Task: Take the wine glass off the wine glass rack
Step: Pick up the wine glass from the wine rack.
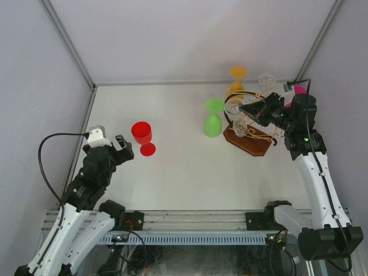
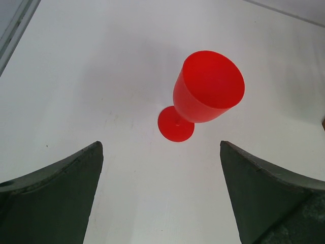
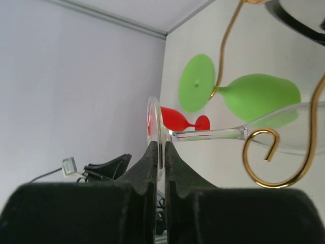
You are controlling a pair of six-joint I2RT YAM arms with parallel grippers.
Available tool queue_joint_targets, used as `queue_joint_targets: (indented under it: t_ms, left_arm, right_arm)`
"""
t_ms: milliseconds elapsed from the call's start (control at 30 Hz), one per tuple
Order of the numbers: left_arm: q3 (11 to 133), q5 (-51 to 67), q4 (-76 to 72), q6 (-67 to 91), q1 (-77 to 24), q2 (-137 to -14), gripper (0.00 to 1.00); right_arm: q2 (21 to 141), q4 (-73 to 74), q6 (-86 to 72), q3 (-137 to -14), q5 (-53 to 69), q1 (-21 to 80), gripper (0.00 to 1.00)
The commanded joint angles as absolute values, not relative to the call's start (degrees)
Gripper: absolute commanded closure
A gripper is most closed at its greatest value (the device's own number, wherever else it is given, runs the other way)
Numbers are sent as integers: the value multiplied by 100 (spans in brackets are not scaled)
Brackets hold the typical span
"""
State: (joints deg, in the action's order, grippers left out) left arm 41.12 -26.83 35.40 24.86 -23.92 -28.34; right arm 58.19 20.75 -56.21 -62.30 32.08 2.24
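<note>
The wine glass rack (image 1: 248, 142) has a dark brown base, a black wavy arch and gold wire arms (image 3: 264, 158). My right gripper (image 3: 163, 151) is shut on the edge of the round foot (image 3: 154, 129) of a clear wine glass (image 1: 236, 107), at the rack's left side (image 1: 250, 108). The glass is upside down, its stem (image 3: 208, 135) passing just beside a curled gold wire end. I cannot tell whether it rests on the wire. My left gripper (image 2: 160, 147) is open and empty over the table, short of a red glass (image 2: 208, 89); it is at the left in the top view (image 1: 124, 147).
A green glass (image 1: 213, 122) hangs on the rack's left and shows in the right wrist view (image 3: 259, 95). An orange glass (image 1: 237, 76) and another clear glass (image 1: 267, 80) hang at the back. The red glass (image 1: 142, 136) stands on the table. A pink object (image 1: 299, 89) sits by the right wall.
</note>
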Motion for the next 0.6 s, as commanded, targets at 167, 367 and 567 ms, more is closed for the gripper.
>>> queue_joint_targets:
  t_ms: [167,367,567]
  left_arm:
    - [4092,-2753,3490,2503,-2355,-2755,0]
    - [4073,-2721,3481,2522,-2350,-2659,0]
    - [4058,-2495,3301,2434,-2353,-2444,0]
  right_arm:
    - [5605,1985,-5070,-6699,4157,349,100]
    - [5232,2299,-4684,-6688,4077,799,100]
    - [4985,2440,-4338,-6593,3668,1659,100]
